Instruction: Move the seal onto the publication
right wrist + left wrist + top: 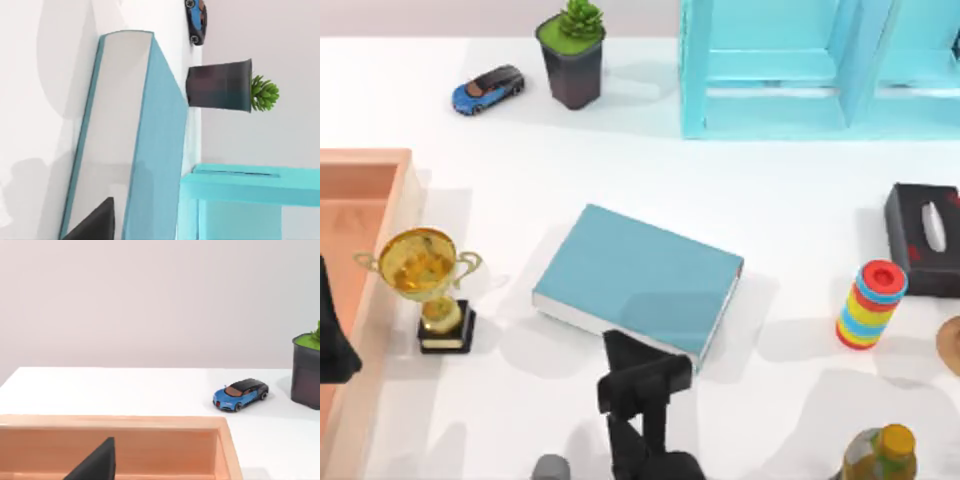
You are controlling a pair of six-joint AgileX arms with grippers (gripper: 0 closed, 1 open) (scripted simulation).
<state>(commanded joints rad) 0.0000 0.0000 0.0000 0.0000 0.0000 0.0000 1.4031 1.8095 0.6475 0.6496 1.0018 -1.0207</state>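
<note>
Book (640, 275), one, beside right pincer (620, 352).

A white table (790, 190) is carrying every item. At its centre a teal-blue publication (638, 280) is lying flat. Toward nine o'clock a gold trophy (428, 290) is standing on a black base, just beside an orange tray (380, 300) at the left edge. Toward eleven o'clock a blue toy car (488, 89) is sitting near a potted plant (572, 55). A turquoise shelf unit (810, 65) is occupying one o'clock. Toward three o'clock a black tissue box (923, 238) and a striped ring stack (869, 304) are resting near each other. At five o'clock a yellow-capped bottle (880, 455) is standing.
</note>
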